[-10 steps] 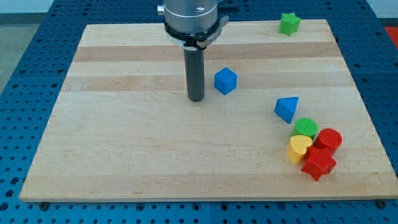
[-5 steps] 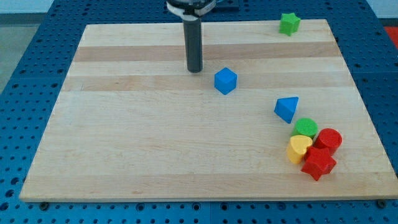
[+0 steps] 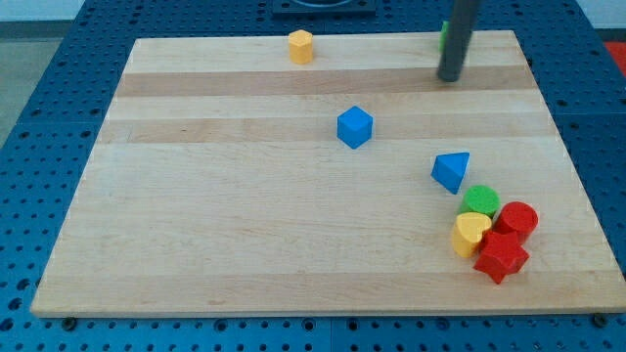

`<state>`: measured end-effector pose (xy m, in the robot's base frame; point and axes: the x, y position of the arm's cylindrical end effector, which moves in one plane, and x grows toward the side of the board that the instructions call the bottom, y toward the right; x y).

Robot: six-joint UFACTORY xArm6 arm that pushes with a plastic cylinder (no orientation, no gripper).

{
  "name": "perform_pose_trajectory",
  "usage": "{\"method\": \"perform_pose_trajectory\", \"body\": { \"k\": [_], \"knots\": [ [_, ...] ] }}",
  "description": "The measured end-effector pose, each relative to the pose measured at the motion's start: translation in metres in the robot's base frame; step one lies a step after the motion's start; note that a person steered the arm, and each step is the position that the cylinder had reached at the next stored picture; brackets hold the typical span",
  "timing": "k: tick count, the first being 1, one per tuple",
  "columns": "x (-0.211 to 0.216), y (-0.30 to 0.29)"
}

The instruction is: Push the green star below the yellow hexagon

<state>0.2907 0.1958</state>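
Camera view shows my tip [image 3: 450, 77] planted near the board's top right corner, a plain dark rod with nothing to open or close. Directly behind the rod sits the green star [image 3: 443, 35], almost wholly hidden: only a thin bright green sliver shows at the rod's left edge, so its points cannot be made out and I cannot tell whether I touch it. The yellow hexagon [image 3: 300, 46] stands well apart toward the view's left along the same top edge, a small orange-yellow faceted prism with a matte finish. The wooden board [image 3: 196, 215] is pale, made of glued strips with faint grain, resting on a blue perforated table [image 3: 29, 117]. Near the middle lies a blue cube [image 3: 355, 127], and lower right a blue triangular block [image 3: 451, 171]. At the view's lower right a tight cluster sits touching: a green cylinder [image 3: 480, 201], a red cylinder [image 3: 517, 219], a yellow heart [image 3: 470, 234] and a red star [image 3: 501, 257].
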Motion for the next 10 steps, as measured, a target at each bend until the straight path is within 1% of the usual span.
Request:
{"method": "perform_pose_trajectory", "body": {
  "k": [1, 2, 3, 5, 6, 8, 10],
  "knots": [
    [-0.016, 0.064],
    [-0.048, 0.064],
    [-0.100, 0.062],
    [-0.098, 0.055],
    [-0.098, 0.024],
    [-0.072, 0.018],
    [-0.072, -0.036]
  ]
}}
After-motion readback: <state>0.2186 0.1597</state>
